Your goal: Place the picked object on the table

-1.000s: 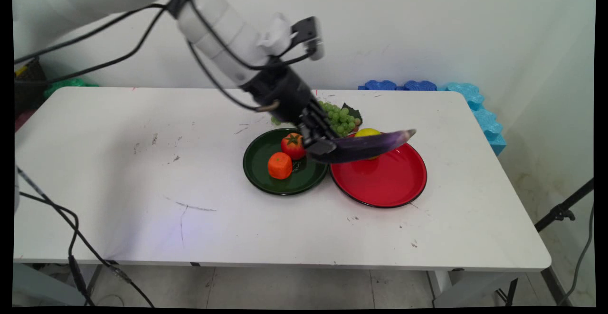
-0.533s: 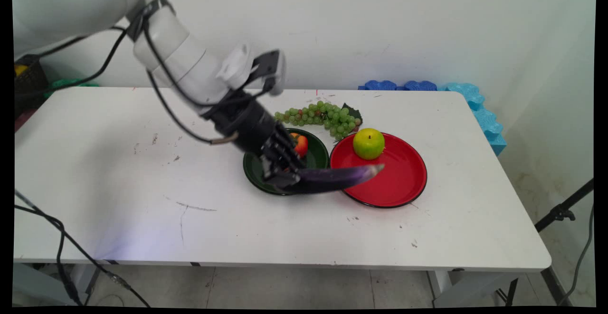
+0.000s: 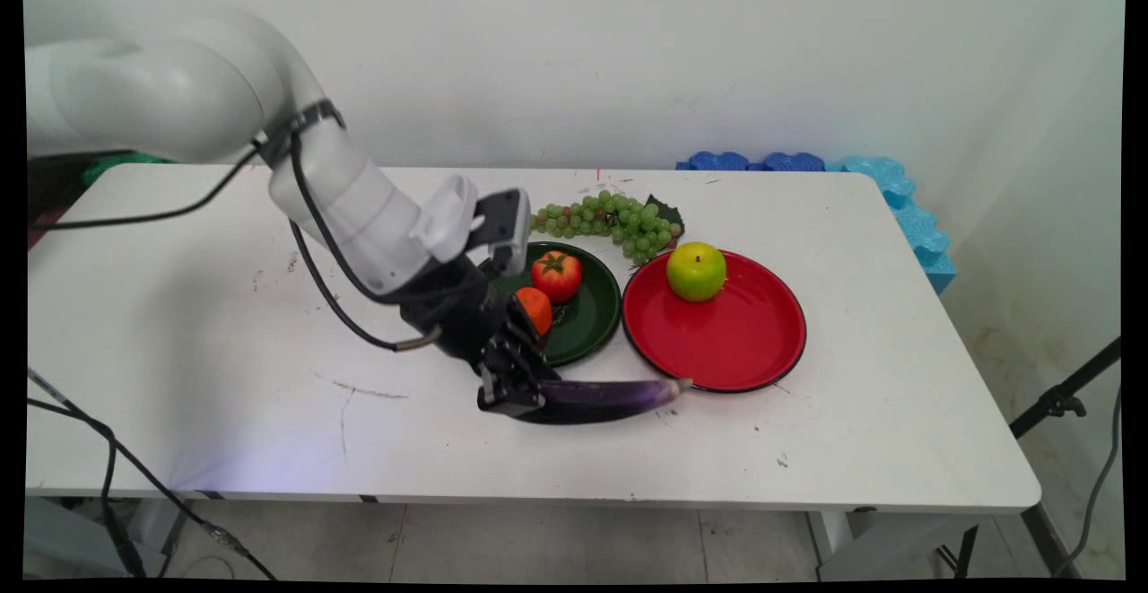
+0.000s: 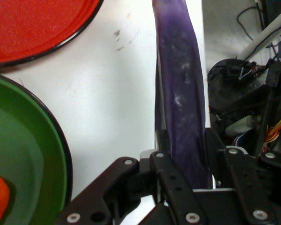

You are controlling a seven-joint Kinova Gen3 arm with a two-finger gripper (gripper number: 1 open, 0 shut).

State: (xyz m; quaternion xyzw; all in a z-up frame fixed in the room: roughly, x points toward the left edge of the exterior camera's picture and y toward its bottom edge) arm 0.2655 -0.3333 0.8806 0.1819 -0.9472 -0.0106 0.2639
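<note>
White table (image 3: 224, 324), two plates (image 3: 717, 342), grapes (image 3: 619, 221)

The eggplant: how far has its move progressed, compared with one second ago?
Done: the eggplant has been carried from above the red plate down to the near side of both plates. In hand: the gripper remains shut on it, low at the table. Left: releasing it. The apple stays on the red plate, the tomato on the green plate.

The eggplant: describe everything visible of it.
The eggplant is long, slim and slightly curved, with glossy dark purple skin bearing pale scuffs in the hand view. It lies nearly level, low over the white table before the green plate, its tip by the red plate's near rim. The end effector is shut on its thicker end.
</note>
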